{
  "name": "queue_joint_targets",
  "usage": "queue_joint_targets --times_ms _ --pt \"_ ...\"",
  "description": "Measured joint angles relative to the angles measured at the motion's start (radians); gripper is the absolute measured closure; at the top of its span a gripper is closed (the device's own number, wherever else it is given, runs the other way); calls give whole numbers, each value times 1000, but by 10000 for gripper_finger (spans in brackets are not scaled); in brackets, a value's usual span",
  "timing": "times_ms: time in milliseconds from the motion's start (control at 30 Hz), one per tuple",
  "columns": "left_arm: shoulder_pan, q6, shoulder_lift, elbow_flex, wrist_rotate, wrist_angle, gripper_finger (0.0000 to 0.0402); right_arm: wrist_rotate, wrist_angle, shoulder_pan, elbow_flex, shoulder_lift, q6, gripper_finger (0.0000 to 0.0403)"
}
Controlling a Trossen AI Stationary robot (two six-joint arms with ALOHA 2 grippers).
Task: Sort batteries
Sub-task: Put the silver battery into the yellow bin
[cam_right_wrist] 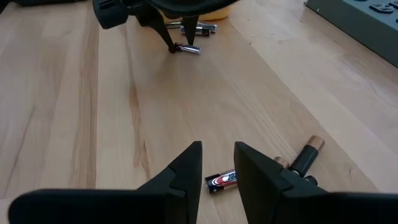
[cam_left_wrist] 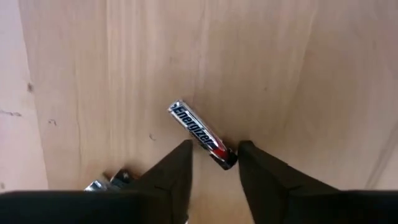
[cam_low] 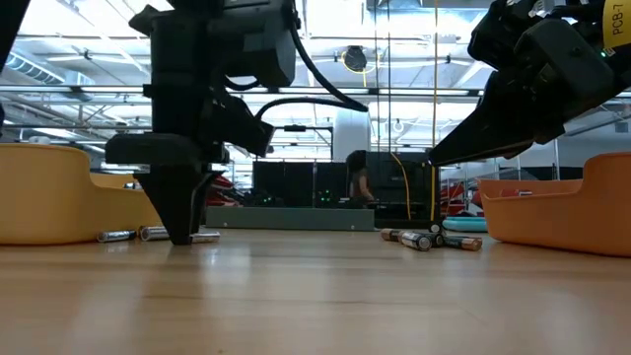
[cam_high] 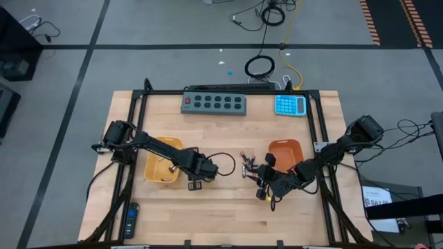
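the word "energizer" runs in white letters along the silver-and-black battery [cam_left_wrist: 202, 134] lying on the wooden table, seen in the left wrist view. in the low view, yellow housing at the top right corner carries the marking "pcb-7" [cam_low: 617, 22]. a white sheet [cam_high: 381, 197] right of the table in the high view bears dark print too small to read. nothing else is legible.

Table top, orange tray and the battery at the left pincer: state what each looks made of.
Table top: pale wood, matte, with visible grain and plank seams. Orange tray: probably moulded plastic, smooth with a soft sheen. Battery at the left pincer: likely metal under a glossy printed wrap, with a bright silvery end.
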Motion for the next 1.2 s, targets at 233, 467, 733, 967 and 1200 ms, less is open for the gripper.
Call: queue_joint_targets --times_ms 233,467,733,967,1200 --pt "30 8 1 -3 -1 34 376 0 0 0 0 0 0 319" --pt "36 7 3 -3 -39 51 371 0 0 0 0 0 0 319" --pt "-10 4 3 17 -116 38 380 0 -9 5 0 0 -2 319" --pt "-49 -97 -86 33 -168 -1 381 3 -11 20 0 0 1 319" --pt "-77 -253 -279 33 -115 -285 381 5 -19 21 -1 0 19 319"
